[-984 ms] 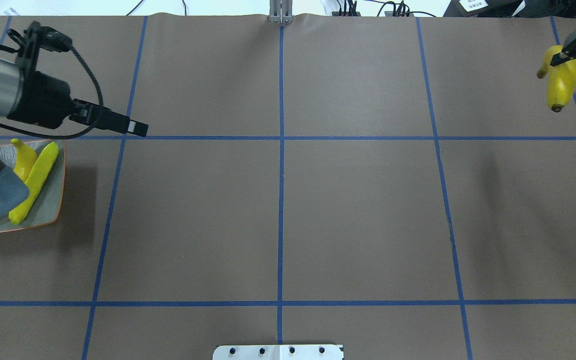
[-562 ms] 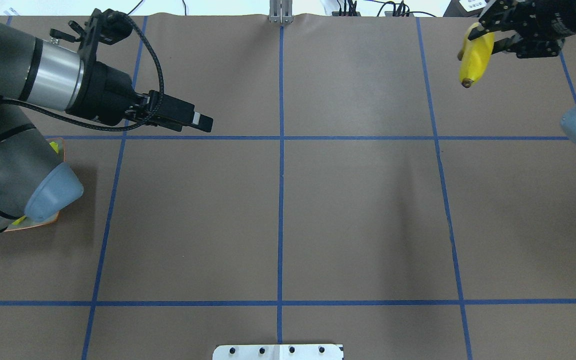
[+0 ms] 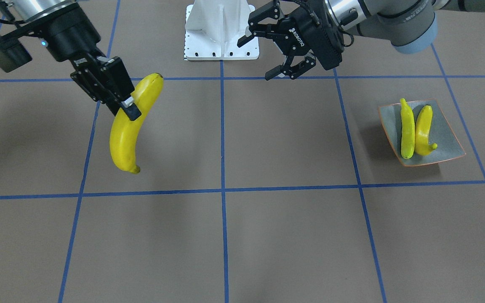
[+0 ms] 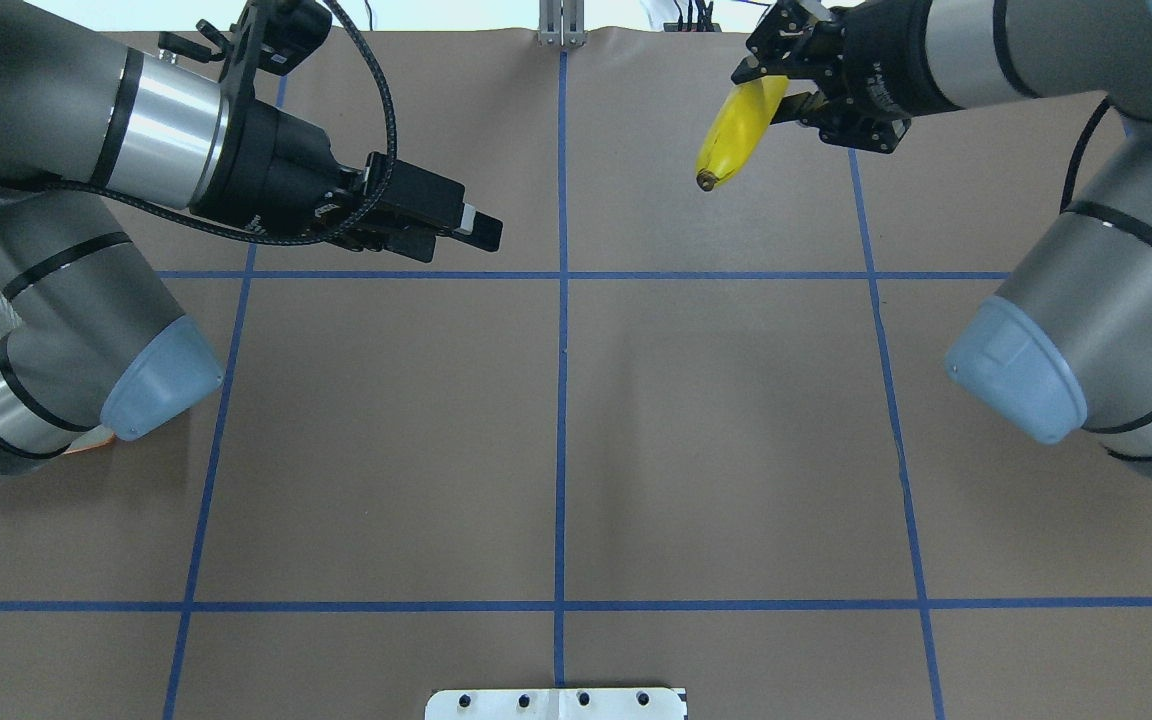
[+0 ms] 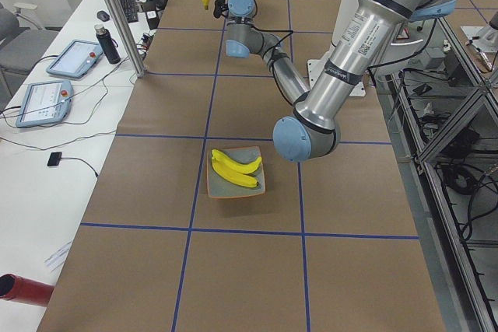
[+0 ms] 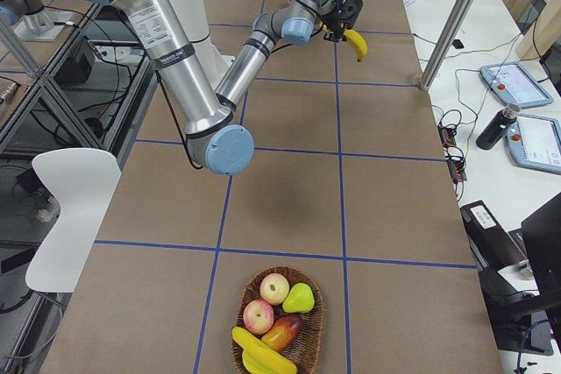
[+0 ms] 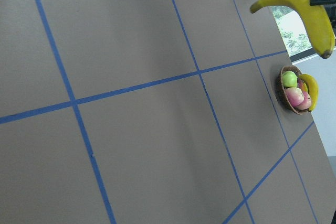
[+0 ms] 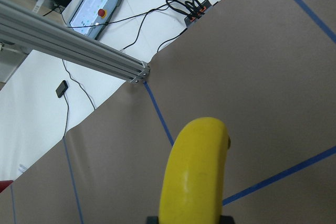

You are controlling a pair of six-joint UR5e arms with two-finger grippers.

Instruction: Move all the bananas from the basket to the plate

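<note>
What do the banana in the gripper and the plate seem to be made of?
The held banana looks like plastic, probably: evenly bright yellow, smooth and glossy, without bruises. The plate seems to be glazed ceramic, though melamine is possible: grey-green glossy surface, thin orange rim, upturned edges.

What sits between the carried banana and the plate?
Nothing rests there: the front-facing view shows only brown paper and blue tape lines between the banana and the plate. The open left gripper hangs above that stretch.
</note>
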